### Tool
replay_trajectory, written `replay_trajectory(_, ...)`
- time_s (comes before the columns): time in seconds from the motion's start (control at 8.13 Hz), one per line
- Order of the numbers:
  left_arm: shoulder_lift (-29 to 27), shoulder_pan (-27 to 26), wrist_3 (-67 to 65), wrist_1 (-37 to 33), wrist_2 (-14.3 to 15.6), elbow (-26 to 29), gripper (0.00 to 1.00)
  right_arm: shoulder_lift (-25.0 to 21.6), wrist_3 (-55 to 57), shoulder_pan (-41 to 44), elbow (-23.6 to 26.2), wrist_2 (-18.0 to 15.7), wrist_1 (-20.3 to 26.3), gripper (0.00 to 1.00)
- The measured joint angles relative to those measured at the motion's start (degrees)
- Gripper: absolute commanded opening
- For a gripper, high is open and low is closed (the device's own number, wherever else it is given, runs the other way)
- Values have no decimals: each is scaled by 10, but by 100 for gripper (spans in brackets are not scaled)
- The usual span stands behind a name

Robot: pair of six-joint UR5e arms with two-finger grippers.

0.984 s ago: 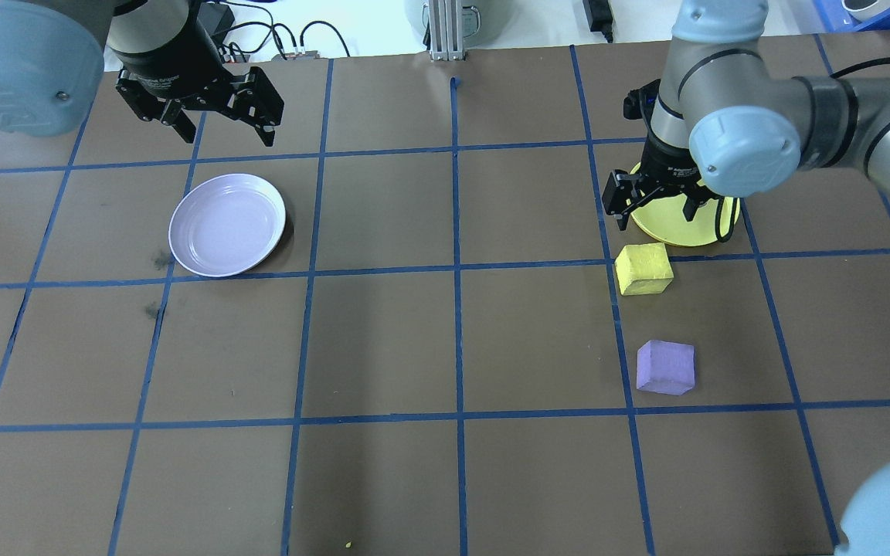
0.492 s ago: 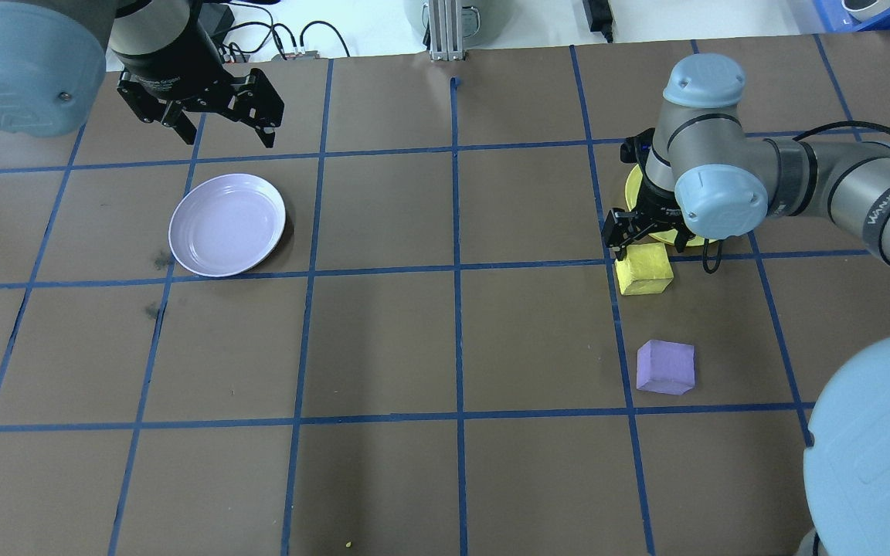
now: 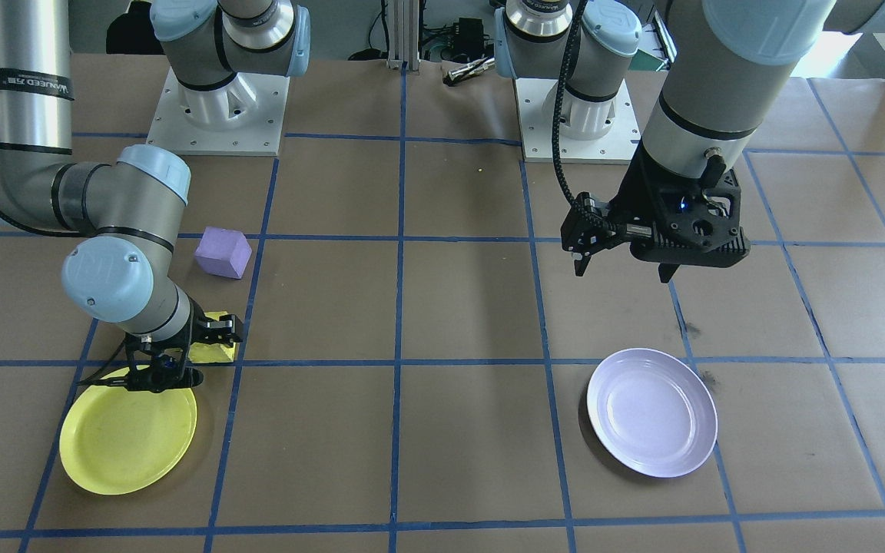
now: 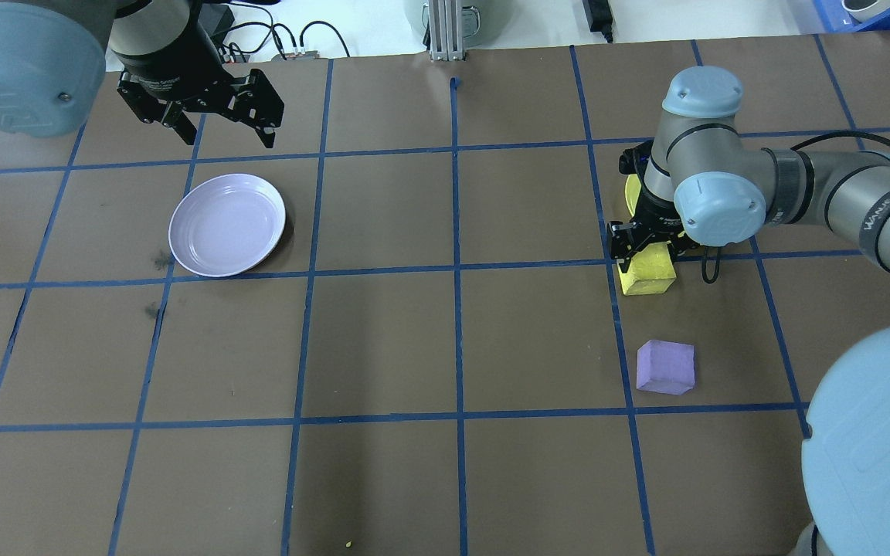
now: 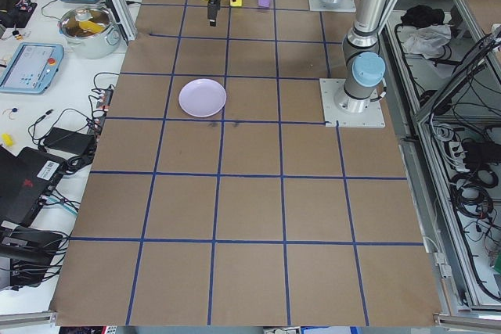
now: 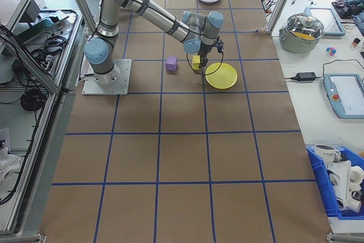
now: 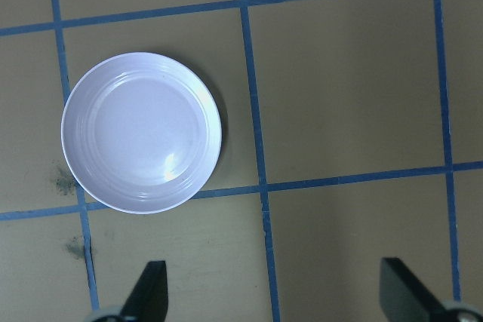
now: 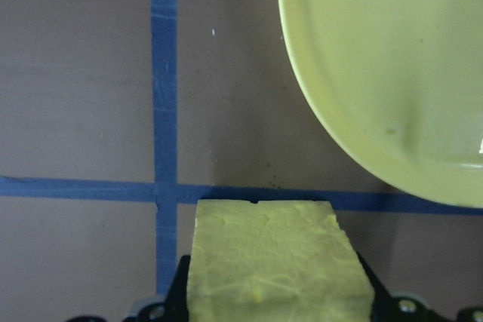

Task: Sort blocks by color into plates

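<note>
The right gripper (image 4: 648, 249) is down at the table with one finger on each side of the yellow block (image 4: 650, 272), which sits on the brown paper just beside the yellow plate (image 3: 126, 430) and apart from its rim; whether the fingers are actually pressing the block cannot be told. The purple block (image 4: 665, 367) lies on the paper a little beyond the yellow block, away from the yellow plate. Far from the yellow plate, the left gripper (image 4: 217, 116) hangs with its fingers spread wide above the table near the lavender plate (image 4: 227, 225).
</note>
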Motion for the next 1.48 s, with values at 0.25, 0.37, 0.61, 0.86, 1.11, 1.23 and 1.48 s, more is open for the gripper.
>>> replay_trajectory(0.25,0,0,0,0,0,0,100,-5,6,0,-1,0,11,23)
replay_trajectory(0.37,-1,0,0,0,0,0,100,-7,10,0,-7,0,24,24)
replay_trajectory(0.61,-3,0,0,0,-1,0,100,-7,16,-2,-46,1,57,27)
replay_trajectory(0.86,-4,0,0,0,-1,0,100,8,17,-13,-119,0,94,27)
replay_trajectory(1.11,-5,0,0,3,0,-6,100,39,12,-40,-176,4,103,27)
replay_trajectory(1.23,-5,0,0,5,0,-12,100,60,11,-53,-200,15,102,38)
replay_trajectory(1.48,-4,0,0,7,-1,-16,100,94,13,-62,-227,28,95,100)
